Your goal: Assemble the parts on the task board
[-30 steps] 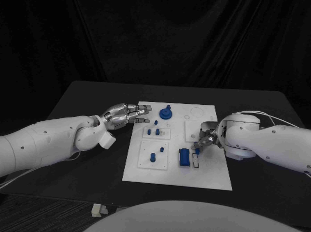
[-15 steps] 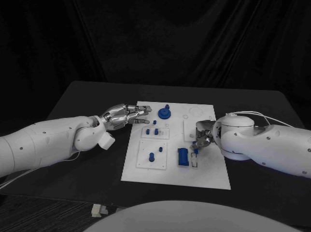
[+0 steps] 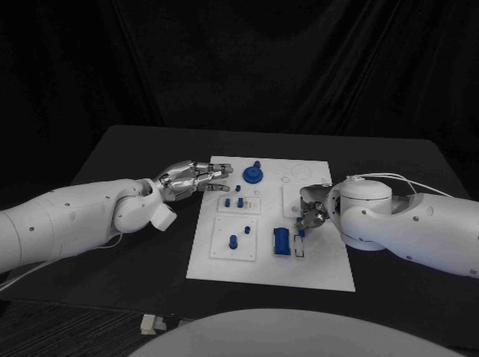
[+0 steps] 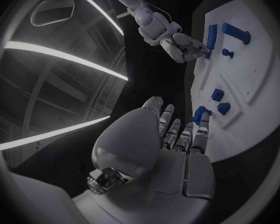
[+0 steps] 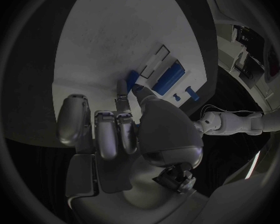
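Several blue parts [image 3: 234, 240] stand on the task board [image 3: 323, 277]; the right hand [image 3: 312, 216] pinches one small blue piece [image 5: 132, 76] over it, and the left hand [image 3: 193, 178] waits empty, fingers loosely apart, at its edge.

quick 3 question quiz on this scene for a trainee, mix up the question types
1. True or false: the left hand holds a blue part.
2. Which hand pinches a small blue part over the board?
A. left
B. right
C. neither
3. Fill in: the round blue part stands near the board's ____ edge, far or near to the robot.

Key:
1. False. It hangs at the board's left edge, fingers loosely apart, with nothing in them.
2. B. The right hand holds it beside the long blue block.
3. Far.
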Robot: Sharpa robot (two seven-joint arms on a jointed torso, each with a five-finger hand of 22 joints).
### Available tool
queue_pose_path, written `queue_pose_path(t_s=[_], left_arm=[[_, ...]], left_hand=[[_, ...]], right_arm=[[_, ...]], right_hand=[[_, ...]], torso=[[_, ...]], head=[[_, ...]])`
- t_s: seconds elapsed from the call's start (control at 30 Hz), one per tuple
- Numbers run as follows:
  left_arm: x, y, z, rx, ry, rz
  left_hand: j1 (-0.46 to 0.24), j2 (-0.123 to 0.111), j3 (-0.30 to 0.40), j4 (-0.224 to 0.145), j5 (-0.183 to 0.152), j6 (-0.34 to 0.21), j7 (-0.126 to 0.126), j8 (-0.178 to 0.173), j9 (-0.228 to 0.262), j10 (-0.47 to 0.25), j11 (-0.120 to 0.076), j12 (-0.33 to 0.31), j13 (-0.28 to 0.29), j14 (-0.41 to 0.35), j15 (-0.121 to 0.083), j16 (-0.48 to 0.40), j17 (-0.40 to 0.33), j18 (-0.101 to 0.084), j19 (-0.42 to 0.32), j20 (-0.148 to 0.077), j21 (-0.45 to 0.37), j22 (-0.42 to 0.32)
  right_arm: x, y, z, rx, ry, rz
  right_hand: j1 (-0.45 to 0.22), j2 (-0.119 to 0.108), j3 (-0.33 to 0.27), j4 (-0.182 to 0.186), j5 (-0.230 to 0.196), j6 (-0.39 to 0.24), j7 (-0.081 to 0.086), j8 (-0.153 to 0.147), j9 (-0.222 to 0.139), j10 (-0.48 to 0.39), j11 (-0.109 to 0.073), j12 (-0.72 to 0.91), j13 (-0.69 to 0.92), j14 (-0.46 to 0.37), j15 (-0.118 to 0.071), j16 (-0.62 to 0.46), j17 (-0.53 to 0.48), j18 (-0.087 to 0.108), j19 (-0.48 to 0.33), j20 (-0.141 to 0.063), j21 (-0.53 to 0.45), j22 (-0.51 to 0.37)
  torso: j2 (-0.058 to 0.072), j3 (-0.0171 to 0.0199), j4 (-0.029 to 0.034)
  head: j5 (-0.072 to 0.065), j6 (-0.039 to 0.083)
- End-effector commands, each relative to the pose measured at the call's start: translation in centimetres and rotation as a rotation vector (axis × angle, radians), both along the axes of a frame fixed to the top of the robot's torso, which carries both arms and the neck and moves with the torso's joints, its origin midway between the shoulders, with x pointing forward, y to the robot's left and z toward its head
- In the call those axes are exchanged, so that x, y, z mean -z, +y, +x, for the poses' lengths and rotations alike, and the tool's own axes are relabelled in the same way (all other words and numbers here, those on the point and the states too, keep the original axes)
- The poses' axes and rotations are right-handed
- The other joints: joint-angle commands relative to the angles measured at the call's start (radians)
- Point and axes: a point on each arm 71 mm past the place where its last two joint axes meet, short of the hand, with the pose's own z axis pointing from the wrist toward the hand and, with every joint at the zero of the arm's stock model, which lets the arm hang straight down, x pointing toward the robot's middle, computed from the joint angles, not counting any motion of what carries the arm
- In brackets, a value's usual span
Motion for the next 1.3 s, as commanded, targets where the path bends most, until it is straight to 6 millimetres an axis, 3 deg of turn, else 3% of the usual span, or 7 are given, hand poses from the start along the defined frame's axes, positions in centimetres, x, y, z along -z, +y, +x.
queue_pose_path(t_s=[0.03,0.27,0.57,0.63,0.83,0.9,1.3], left_arm=[[-0.1,-0.1,-0.1,0.002,-0.002,-0.018],[-0.1,0.0,-0.1,-0.003,-0.004,-0.018],[-0.1,0.0,-0.1,-0.005,-0.004,-0.016],[-0.1,0.1,-0.1,-0.005,-0.003,-0.015],[-0.1,0.1,-0.1,-0.005,-0.002,-0.013],[-0.1,0.0,-0.1,-0.004,-0.001,-0.014],[-0.1,0.0,-0.2,-0.001,0.003,-0.012]], left_hand=[[-0.001,-0.009,0.006,-0.001,0.006,0.004,0.002,0.003,0.001,0.001,0.006,0.004,0.002,0.006,0.002,0.004,0.001,-0.01,0.008,0.002,0.004,0.002],[-0.001,-0.009,0.007,-0.001,0.006,0.004,0.002,0.003,0.001,0.001,0.006,0.005,0.002,0.006,0.002,0.004,0.001,-0.01,0.008,0.002,0.004,0.002],[-0.001,-0.01,0.007,-0.001,0.006,0.004,0.002,0.004,0.001,0.002,0.006,0.006,0.002,0.006,0.002,0.004,0.001,-0.01,0.009,0.002,0.004,0.003],[-0.001,-0.011,0.008,-0.001,0.006,0.005,0.002,0.004,0.001,0.003,0.006,0.007,0.002,0.007,0.002,0.005,0.001,-0.009,0.01,0.002,0.005,0.003],[-0.001,-0.011,0.008,-0.001,0.006,0.005,0.002,0.004,0.001,0.003,0.006,0.007,0.002,0.007,0.002,0.005,0.001,-0.009,0.01,0.002,0.005,0.003],[-0.001,-0.011,0.008,-0.001,0.006,0.005,0.002,0.004,0.001,0.003,0.006,0.007,0.002,0.007,0.002,0.005,0.001,-0.009,0.01,0.002,0.005,0.003],[-0.002,-0.011,0.009,-0.001,0.006,0.008,0.003,0.005,0.001,0.004,0.007,0.008,0.002,0.008,0.002,0.006,0.002,-0.009,0.01,0.002,0.005,0.003]], right_arm=[[0.6,-0.1,-0.6,0.017,0.027,0.025],[0.6,-0.6,-1.0,0.06,0.049,0.076],[0.9,-1.9,-1.2,0.089,0.062,0.072],[1.1,-2.3,-1.2,0.09,0.067,0.063],[1.6,-2.9,-1.5,0.083,0.068,0.036],[1.7,-3.0,-1.6,0.077,0.058,0.028],[1.7,-3.6,-1.7,0.051,-0.004,-0.013]], right_hand=[[0.002,-0.005,0.128,-0.135,0.015,0.007,0.001,0.003,0.0,0.101,0.0,0.003,0.263,0.085,-0.004,-0.006,0.152,0.014,0.001,0.009,-0.004,0.162],[-0.006,-0.007,0.143,-0.146,0.036,0.007,0.003,0.006,0.002,0.101,0.002,0.003,0.263,0.085,-0.003,-0.005,0.152,0.013,0.002,0.01,-0.003,0.163],[-0.019,-0.006,0.148,-0.148,0.019,0.005,0.002,0.007,0.003,0.101,0.001,0.003,0.263,0.085,-0.003,-0.006,0.151,0.014,0.002,0.011,-0.003,0.163],[-0.025,-0.006,0.151,-0.149,0.009,0.002,0.002,0.006,0.002,0.101,0.001,0.003,0.263,0.085,-0.003,-0.005,0.152,0.014,0.002,0.011,-0.005,0.163],[-0.07,-0.004,0.143,-0.132,-0.112,0.0,-0.008,0.01,0.004,0.101,-0.006,0.003,0.263,0.085,-0.007,-0.005,0.153,0.014,0.003,0.009,-0.005,0.162],[-0.102,-0.008,0.126,-0.11,-0.153,0.004,-0.011,0.014,0.007,0.101,-0.008,0.003,0.263,0.085,-0.009,-0.004,0.154,0.014,0.003,0.008,-0.005,0.162],[-0.123,-0.01,0.105,-0.087,-0.174,-0.008,-0.014,0.014,0.013,0.101,-0.013,0.003,0.263,0.084,-0.014,-0.006,0.149,0.015,0.003,0.002,-0.01,0.161]], torso=[[0.0,-0.0001,0.0],[-0.001,0.0001,-0.0005],[0.0,-0.0002,0.0001],[0.0,-0.0003,0.0],[-0.001,0.0001,0.0002],[-0.001,0.0001,-0.0002],[0.001,0.0002,-0.0002]], head=[[-0.003,0.0],[-0.002,0.0],[-0.002,0.0],[-0.002,0.0],[-0.005,0.0],[-0.004,0.0],[-0.002,0.0]])
